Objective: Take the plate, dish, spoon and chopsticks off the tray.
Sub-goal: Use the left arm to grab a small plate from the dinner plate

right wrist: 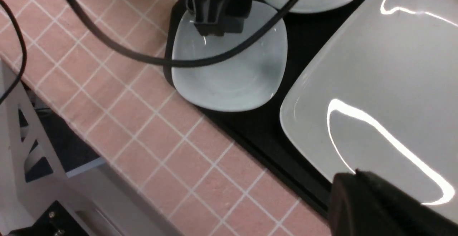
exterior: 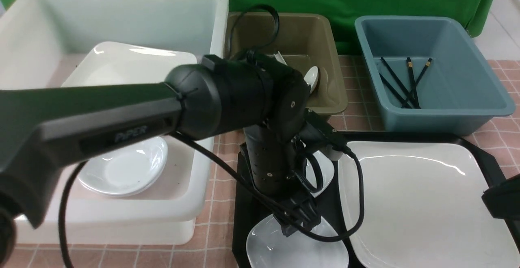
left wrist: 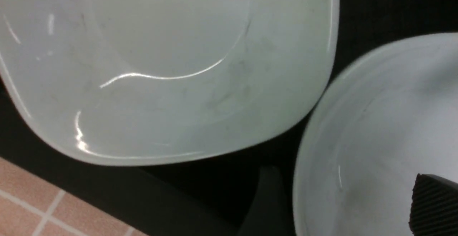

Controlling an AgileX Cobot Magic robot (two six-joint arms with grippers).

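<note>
The black tray [exterior: 489, 164] holds the large cream plate [exterior: 422, 203] on its right and two small dishes on its left. My left gripper [exterior: 296, 223] points down at the front dish [exterior: 292, 251], and the second dish [exterior: 325, 174] lies behind the gripper. Its fingers [left wrist: 433, 207] stand open across a dish rim [left wrist: 357, 139], one outside and one over the inside. My right gripper [right wrist: 357, 178] is shut with nothing seen in it, high over the plate's [right wrist: 386, 78] right side. The spoon [exterior: 312, 77] lies in the olive tub and the chopsticks [exterior: 406, 83] in the blue tub.
A white tub [exterior: 122, 16] at the left holds another large plate [exterior: 134, 65] and a small dish [exterior: 126, 166]. The olive tub [exterior: 321, 36] and blue tub [exterior: 467, 77] stand behind the tray. The left arm's cable [right wrist: 143, 55] loops over the front dish.
</note>
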